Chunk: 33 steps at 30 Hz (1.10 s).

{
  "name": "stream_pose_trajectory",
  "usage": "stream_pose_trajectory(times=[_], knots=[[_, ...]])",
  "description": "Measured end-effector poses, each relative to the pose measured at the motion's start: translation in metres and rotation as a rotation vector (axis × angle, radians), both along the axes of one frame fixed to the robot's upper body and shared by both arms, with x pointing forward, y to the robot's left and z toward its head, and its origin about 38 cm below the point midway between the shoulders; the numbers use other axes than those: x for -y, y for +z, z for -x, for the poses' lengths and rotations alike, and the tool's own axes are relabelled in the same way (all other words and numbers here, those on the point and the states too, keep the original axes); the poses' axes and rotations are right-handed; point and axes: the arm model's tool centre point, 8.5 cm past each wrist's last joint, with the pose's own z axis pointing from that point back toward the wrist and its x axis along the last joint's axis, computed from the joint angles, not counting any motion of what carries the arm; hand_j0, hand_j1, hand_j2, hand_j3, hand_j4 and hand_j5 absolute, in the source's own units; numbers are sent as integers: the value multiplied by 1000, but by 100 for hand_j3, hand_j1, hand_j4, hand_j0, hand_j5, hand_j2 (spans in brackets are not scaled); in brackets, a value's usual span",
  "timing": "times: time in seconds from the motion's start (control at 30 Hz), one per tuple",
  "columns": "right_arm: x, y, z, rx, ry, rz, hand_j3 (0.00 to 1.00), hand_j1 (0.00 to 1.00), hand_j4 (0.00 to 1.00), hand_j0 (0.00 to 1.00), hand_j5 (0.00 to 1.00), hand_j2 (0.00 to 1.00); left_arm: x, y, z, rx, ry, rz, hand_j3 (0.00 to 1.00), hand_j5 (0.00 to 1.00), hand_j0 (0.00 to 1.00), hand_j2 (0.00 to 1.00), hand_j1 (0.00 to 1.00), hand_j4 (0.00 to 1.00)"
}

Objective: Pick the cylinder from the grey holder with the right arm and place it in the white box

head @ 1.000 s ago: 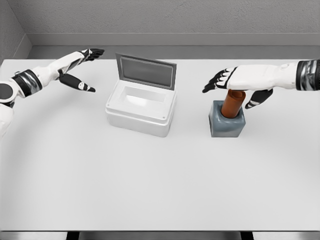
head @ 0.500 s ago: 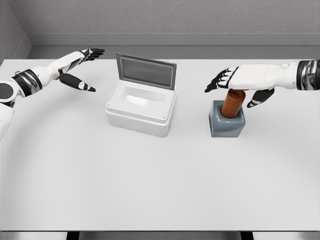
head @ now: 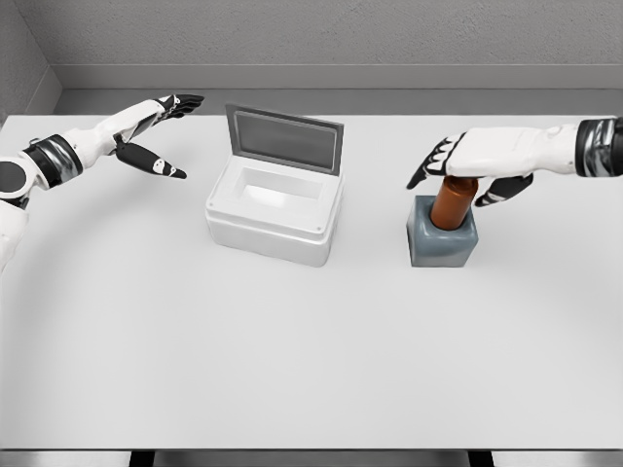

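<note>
Grey walls back a white table [head: 292, 360] that fills most of the view. On its right part stands the grey holder [head: 441, 241], a small block, with the brown cylinder [head: 453, 202] seated in its top opening. The cylinder stands nearly upright, its long axis vertical with the upper end leaning slightly to the right; its lower part is hidden inside the holder.

Directly over the cylinder's top is the right hand [head: 484, 156], its arm coming in from the right edge. The palm covers the cylinder's upper end, the fingers [head: 429, 165] reach past it to the left and curl downward, and the thumb [head: 501, 190] hangs on the cylinder's right side. The hand is partly curled around the top but not closed; whether the palm touches the cylinder cannot be told.

Left of the holder and well apart from it sits the white box [head: 274, 216], its lid [head: 283, 139] raised at the back and its inside bare.

Far left, the left hand [head: 156, 131] is held above the table with fingers extended and thumb apart, holding nothing.
</note>
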Motion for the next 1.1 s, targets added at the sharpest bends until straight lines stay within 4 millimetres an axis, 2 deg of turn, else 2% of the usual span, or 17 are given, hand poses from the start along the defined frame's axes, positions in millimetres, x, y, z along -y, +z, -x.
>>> stream_pose_trajectory(times=[0.2,0.27,0.73,0.97,1.1], knots=[[0,-3,0,-1,0,10,68,68,68,68,68,68,0,0,0,0,0,0,100,100,100,100,100,100],[0,-2,0,1,1,11,46,46,46,46,46,46,0,0,0,0,0,0,100,100,100,100,100,100],[5,0,-3,4,-16,12,43,43,43,43,43,43,0,0,0,0,0,0,100,100,100,100,100,100],[14,22,-3,50,-27,22,43,43,43,43,43,43,0,0,0,0,0,0,100,100,100,100,100,100],[12,33,0,70,-13,14,43,43,43,43,43,43,0,0,0,0,0,0,100,100,100,100,100,100]])
